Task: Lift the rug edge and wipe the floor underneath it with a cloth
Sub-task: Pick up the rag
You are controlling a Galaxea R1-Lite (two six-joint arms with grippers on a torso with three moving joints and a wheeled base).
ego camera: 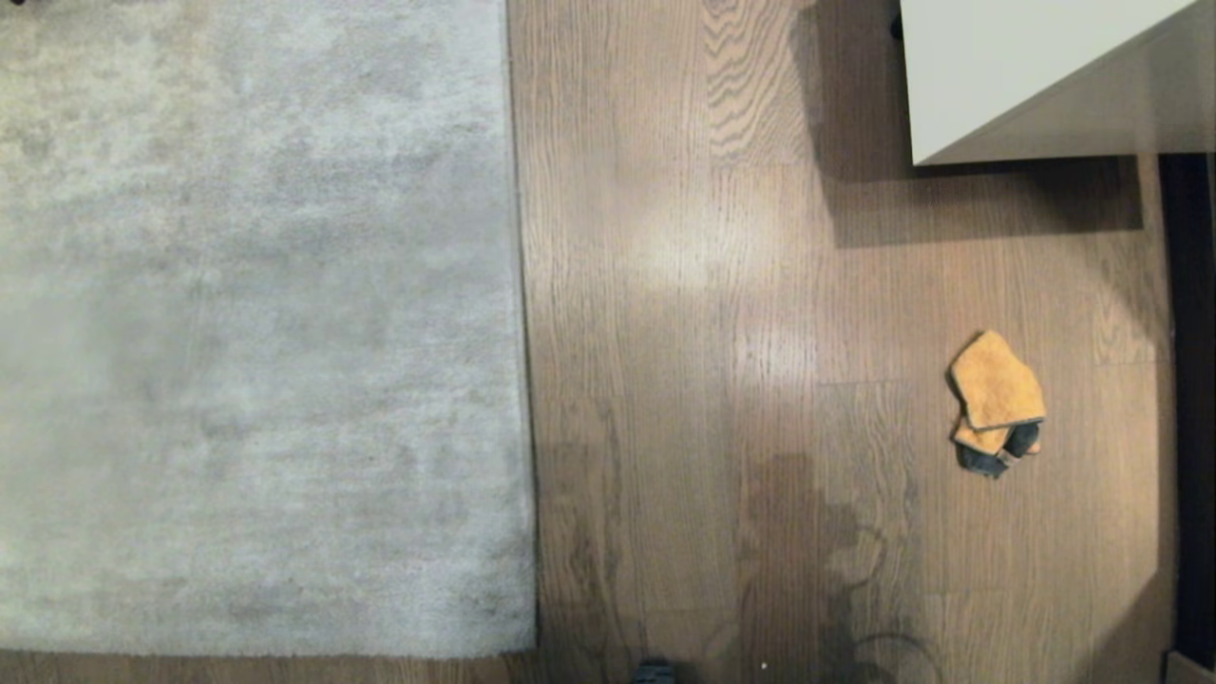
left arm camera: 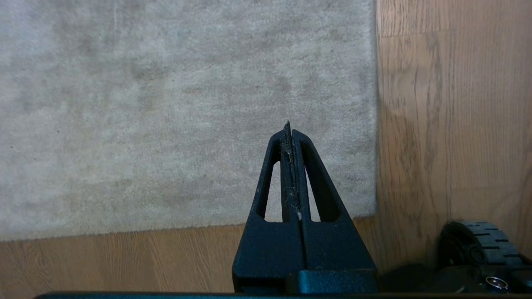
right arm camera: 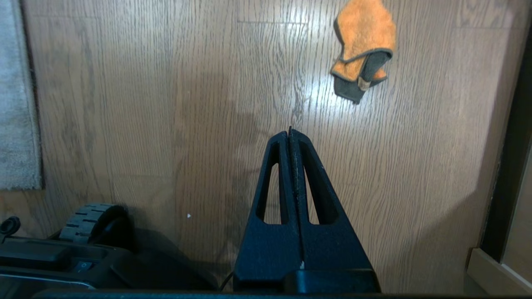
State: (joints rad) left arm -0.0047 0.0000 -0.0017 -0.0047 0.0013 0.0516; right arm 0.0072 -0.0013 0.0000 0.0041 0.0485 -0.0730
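Observation:
A pale grey mottled rug [ego camera: 247, 323] fills the left of the head view, lying flat. Its straight rug edge [ego camera: 522, 313] runs down to a squared corner at the near side. Brown wood-grain floor [ego camera: 684, 380] lies to its right. A crumpled orange-tan cloth [ego camera: 995, 388] with a dark underside rests on the floor at the right. Neither arm shows in the head view. My left gripper [left arm camera: 289, 126] is shut and empty, above the rug [left arm camera: 187, 112] near its corner [left arm camera: 374, 211]. My right gripper [right arm camera: 289, 132] is shut and empty over bare floor, short of the cloth [right arm camera: 365, 41].
A white cabinet or table [ego camera: 1035, 66] stands at the far right, casting a shadow on the floor. A dark strip [ego camera: 1192, 399] runs along the right edge. My base and its wheel [right arm camera: 87, 222] show close below both grippers, the wheel [left arm camera: 478, 245] also beside the rug corner.

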